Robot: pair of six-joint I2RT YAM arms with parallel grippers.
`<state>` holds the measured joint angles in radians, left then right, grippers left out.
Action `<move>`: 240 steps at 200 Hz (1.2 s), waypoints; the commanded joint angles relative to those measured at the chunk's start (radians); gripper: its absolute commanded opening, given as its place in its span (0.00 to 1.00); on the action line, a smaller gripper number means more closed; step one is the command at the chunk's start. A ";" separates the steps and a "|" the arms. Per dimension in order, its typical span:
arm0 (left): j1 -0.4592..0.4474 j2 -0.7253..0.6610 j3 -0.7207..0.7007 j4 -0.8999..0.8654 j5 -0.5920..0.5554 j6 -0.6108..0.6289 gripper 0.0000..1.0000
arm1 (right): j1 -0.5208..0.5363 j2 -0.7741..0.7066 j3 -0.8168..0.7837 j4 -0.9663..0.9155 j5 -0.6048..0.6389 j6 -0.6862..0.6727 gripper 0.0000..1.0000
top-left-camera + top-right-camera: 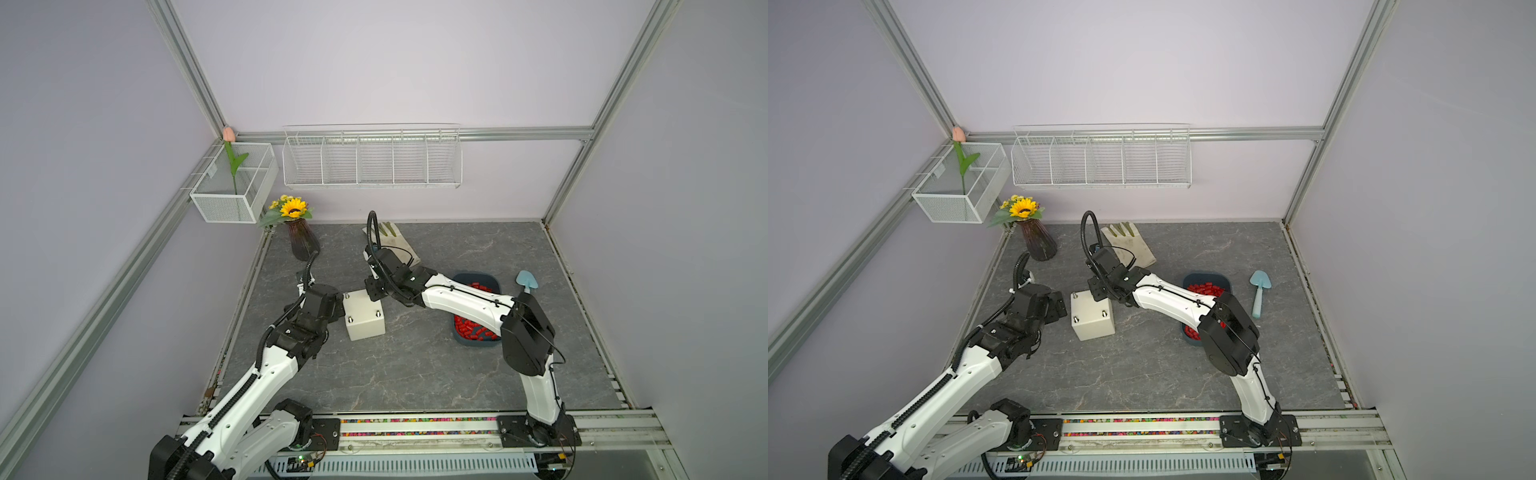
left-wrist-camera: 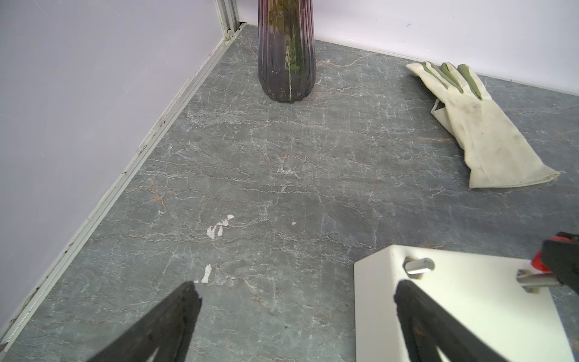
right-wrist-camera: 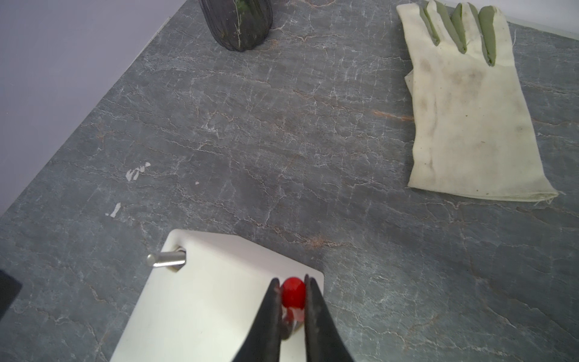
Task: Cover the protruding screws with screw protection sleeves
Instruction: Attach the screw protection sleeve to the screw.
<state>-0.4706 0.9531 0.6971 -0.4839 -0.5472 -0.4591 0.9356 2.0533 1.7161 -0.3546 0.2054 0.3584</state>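
Observation:
The cream-white box [image 1: 363,318] [image 1: 1093,320] stands mid-table with protruding screws at its top corners; bare studs show in a top view [image 1: 350,320] and in the wrist views [image 2: 418,266] [image 3: 166,259]. My right gripper [image 3: 291,282] [image 1: 372,290] hangs over the far right corner, shut on one red sleeve [image 3: 293,293] [image 2: 537,261]. That sleeve sits at the tip of the corner's screw [image 2: 532,279]; how far it is on cannot be told. My left gripper [image 2: 297,291] [image 1: 332,308] is open at the box's left side, one finger over its top. More sleeves [image 1: 473,328] fill a tray.
The blue-grey tray [image 1: 463,277] lies right of the box, partly under my right arm. A blue trowel [image 1: 527,284] is beyond it. A dark vase [image 1: 303,243] with a sunflower and a white glove [image 2: 479,134] lie at the back. Wire baskets [image 1: 372,160] hang on the walls.

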 commanded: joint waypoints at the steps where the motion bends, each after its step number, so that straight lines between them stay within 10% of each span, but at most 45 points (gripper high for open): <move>1: 0.006 -0.009 -0.015 -0.001 -0.026 -0.006 0.99 | -0.006 -0.048 0.020 -0.015 0.006 -0.010 0.17; 240: 0.005 -0.021 -0.021 -0.002 -0.024 -0.007 0.99 | -0.001 -0.062 -0.029 -0.011 -0.024 0.017 0.17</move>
<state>-0.4706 0.9451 0.6861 -0.4839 -0.5529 -0.4595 0.9356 2.0178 1.7134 -0.3687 0.1928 0.3595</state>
